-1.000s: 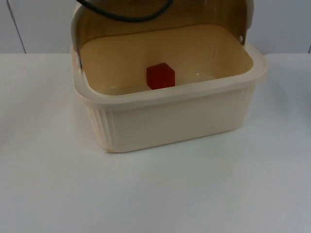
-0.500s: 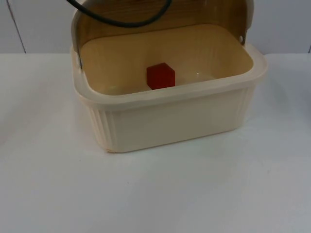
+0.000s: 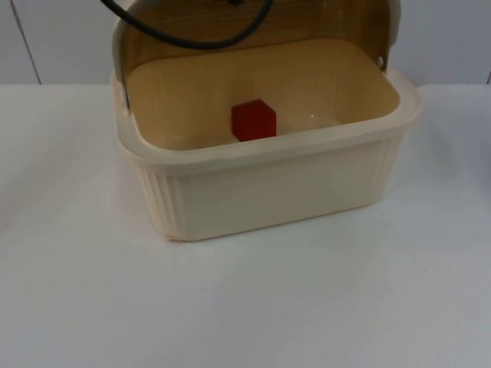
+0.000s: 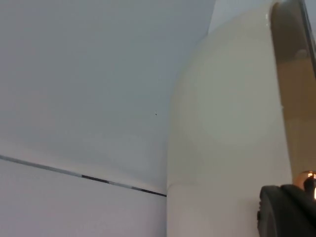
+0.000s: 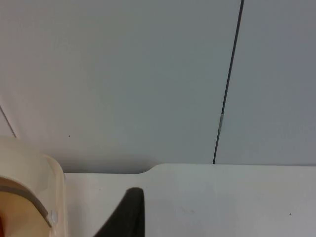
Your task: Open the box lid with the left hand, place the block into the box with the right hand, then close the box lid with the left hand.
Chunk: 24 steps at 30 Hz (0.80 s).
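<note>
step: close lid | red block [image 3: 254,120] in cream box [image 3: 268,192] | raised lid [image 3: 253,27] at box's 12 o'clock, beside left jaws [image 4: 286,210] | right arm waits | jaw states: cannot tell

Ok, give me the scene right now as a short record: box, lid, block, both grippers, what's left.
box: cream, ribbed, on the white table
lid: raised behind the box, brownish inner face toward the camera
block: red, on the box floor, near the front wall
left gripper: by the lid's outer side, one fingertip in the left wrist view
right gripper: off to the box's side, one fingertip over the table
left to do: close the lid
</note>
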### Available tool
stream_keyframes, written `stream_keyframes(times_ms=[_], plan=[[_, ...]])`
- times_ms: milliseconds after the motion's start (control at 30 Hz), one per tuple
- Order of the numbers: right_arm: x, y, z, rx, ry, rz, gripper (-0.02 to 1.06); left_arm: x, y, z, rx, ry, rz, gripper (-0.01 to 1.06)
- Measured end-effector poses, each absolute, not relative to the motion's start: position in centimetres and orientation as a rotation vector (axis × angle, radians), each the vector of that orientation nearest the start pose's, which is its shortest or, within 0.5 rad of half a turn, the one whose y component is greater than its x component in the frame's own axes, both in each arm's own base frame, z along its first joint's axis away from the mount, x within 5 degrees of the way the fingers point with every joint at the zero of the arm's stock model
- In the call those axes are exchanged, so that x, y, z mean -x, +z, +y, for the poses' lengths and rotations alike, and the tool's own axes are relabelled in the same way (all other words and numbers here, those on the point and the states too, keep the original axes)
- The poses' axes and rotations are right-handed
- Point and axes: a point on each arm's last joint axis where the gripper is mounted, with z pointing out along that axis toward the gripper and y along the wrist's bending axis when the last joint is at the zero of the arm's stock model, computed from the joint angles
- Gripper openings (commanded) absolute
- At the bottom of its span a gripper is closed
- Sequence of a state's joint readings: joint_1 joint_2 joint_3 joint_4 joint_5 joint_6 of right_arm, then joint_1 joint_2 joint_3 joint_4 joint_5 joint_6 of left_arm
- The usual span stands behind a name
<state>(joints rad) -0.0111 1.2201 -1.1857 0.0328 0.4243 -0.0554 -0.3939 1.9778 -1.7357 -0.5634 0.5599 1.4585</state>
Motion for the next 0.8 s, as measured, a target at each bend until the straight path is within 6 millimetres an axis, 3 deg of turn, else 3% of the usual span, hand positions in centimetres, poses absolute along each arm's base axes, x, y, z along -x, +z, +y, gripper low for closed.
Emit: stream_keyframes(times_ms=[800], plan=[[-27.33, 40.36, -0.18, 0.023, -0.011, 1.942, 1.04, -41.75, 28.94, -20.44, -1.483, -0.104, 1.711, 0.0]])
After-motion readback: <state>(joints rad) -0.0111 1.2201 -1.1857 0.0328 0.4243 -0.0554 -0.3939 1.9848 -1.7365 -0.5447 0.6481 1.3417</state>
